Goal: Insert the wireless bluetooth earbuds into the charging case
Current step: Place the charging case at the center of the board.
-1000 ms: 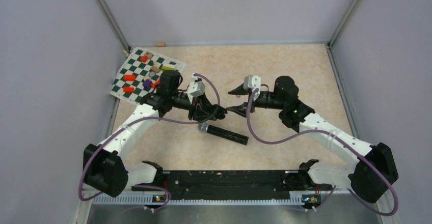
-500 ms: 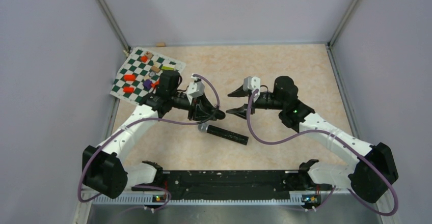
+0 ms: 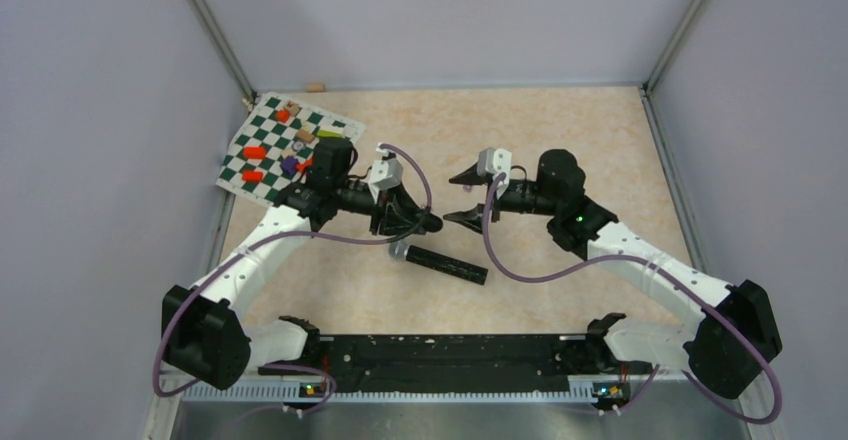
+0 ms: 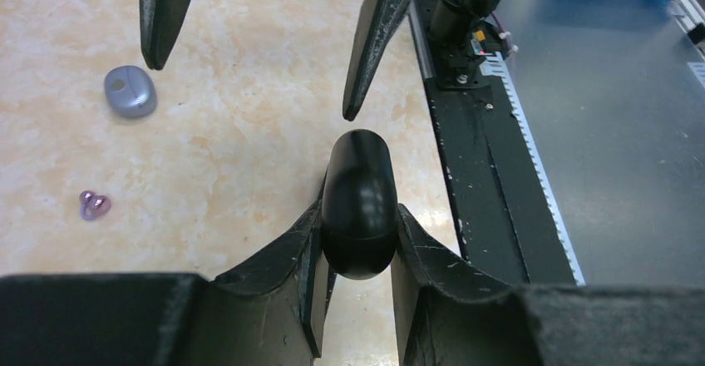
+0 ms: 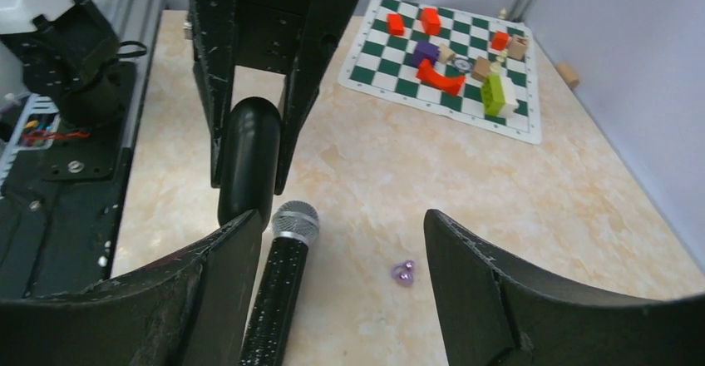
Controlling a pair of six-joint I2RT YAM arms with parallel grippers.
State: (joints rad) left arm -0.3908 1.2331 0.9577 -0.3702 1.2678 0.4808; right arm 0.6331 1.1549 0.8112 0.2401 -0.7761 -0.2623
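Observation:
My left gripper (image 3: 418,222) is shut on a black oval charging case (image 4: 358,204), which is closed and held above the table; the case also shows in the right wrist view (image 5: 248,160). My right gripper (image 3: 466,197) is open and empty and faces the left one closely. A purple earbud (image 5: 404,274) lies on the table below and between the right fingers; it also shows in the left wrist view (image 4: 94,205). A small grey-lilac closed case (image 4: 130,91) lies on the table farther off. No black buds are in view.
A black microphone (image 3: 445,263) with a silver head (image 5: 295,220) lies just below the grippers, near the earbud. A green-and-white checkered mat (image 3: 290,148) with coloured blocks is at the back left. Walls enclose the table on three sides.

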